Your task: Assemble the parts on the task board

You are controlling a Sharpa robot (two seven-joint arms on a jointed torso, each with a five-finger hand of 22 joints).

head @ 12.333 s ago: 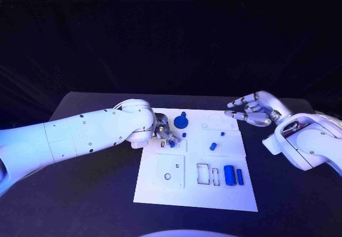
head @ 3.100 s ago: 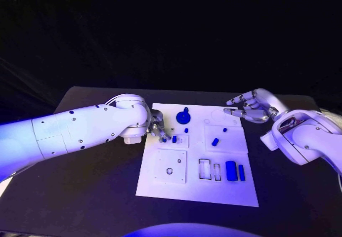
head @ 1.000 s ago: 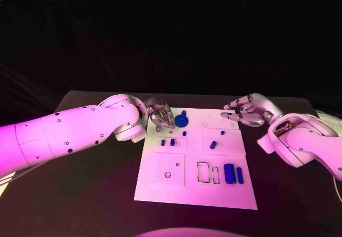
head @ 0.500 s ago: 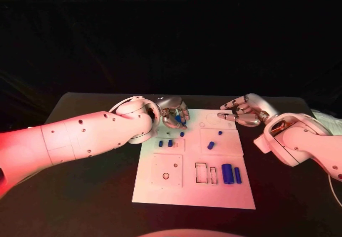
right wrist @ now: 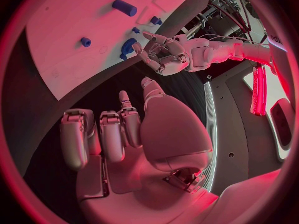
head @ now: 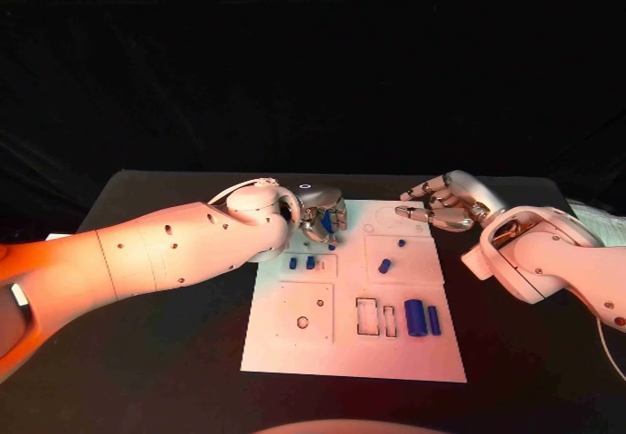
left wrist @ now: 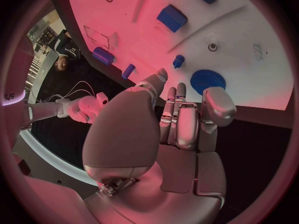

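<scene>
Head view: left hand [head: 317, 210] over the far left corner of the board [head: 352, 348], fingers curled down around the blue gear [head: 322, 220]. Hard to say whether touching the gear or just above it, because the fingers cover most of it. Right hand [head: 441, 202] beside the far right corner of the board, off its edge, fingers loosely bent and apart, holding nothing. On the board: two small pegs [head: 301, 262] in the left recess, a short peg [head: 385, 266] in the middle, a cylinder [head: 415, 317] and a thinner bar [head: 433, 319] near the right edge. Possible trouble: a tilted gear jamming on its post, or a finger knocking the small pegs close by.

Left wrist view: left hand [left wrist: 181, 119] with fingers half bent and apart, nothing between them here; gear [left wrist: 207, 81] lying flat on the board [left wrist: 249, 35], just beyond the fingertips. Probably not gripped yet. A small peg [left wrist: 178, 61] standing very near the gear, easy to push over during a closing grasp. A blue block [left wrist: 171, 18] further away. Gear's centre hole and any post under it not readable.

Right wrist view: right hand [right wrist: 118, 129] hanging above the dark table [right wrist: 93, 92], fingers spread, empty. Left hand [right wrist: 163, 52] at the board's [right wrist: 69, 30] corner, gear [right wrist: 127, 47] partly covered by it. Risk of collision if both hands go to the same far edge together. Small parts here too small to identify.
</scene>
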